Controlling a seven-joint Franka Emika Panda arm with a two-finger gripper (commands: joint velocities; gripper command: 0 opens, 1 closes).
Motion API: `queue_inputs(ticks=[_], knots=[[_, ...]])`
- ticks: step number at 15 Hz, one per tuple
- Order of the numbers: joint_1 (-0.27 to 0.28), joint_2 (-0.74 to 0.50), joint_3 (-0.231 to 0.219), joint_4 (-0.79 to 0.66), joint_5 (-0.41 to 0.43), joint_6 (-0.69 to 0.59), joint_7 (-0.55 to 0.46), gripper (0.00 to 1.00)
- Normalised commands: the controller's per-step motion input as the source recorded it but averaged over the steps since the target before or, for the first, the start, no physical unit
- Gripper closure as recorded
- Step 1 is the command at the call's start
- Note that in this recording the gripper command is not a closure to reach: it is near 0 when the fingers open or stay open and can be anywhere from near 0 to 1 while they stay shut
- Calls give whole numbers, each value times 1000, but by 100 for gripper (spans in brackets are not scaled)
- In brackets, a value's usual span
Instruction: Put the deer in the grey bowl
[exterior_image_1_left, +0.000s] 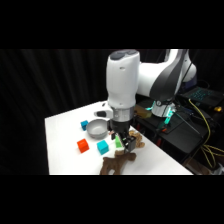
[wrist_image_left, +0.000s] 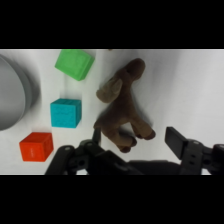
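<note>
The black two-finger gripper (wrist_image_left: 135, 137) hangs spread wide over the dark brown toy deer (wrist_image_left: 122, 112), one finger either side of its hindquarters (neither visibly touching). The deer lies on the white table (wrist_image_left: 190, 85). Beside it sit green (wrist_image_left: 74, 63), teal (wrist_image_left: 65, 112) and orange cubes (wrist_image_left: 36, 146); beyond them, the small round grey bowl (wrist_image_left: 15, 95).

deer (wrist_image_left: 121, 112) on the table (wrist_image_left: 190, 85), three cubes (wrist_image_left: 65, 113) between it and the bowl (wrist_image_left: 15, 92)

Brown deer (wrist_image_left: 121, 112), grey bowl (wrist_image_left: 15, 95), green cube (wrist_image_left: 74, 64), teal cube (wrist_image_left: 65, 113), orange cube (wrist_image_left: 36, 146)
</note>
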Motion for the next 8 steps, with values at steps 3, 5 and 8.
queue_inputs(ticks=[3, 5, 8], knots=[[30, 265, 4, 62, 100, 290, -134, 0], [45, 247, -8, 48, 100, 273, -135, 0], [27, 250, -14, 60, 132, 232, -165, 0]])
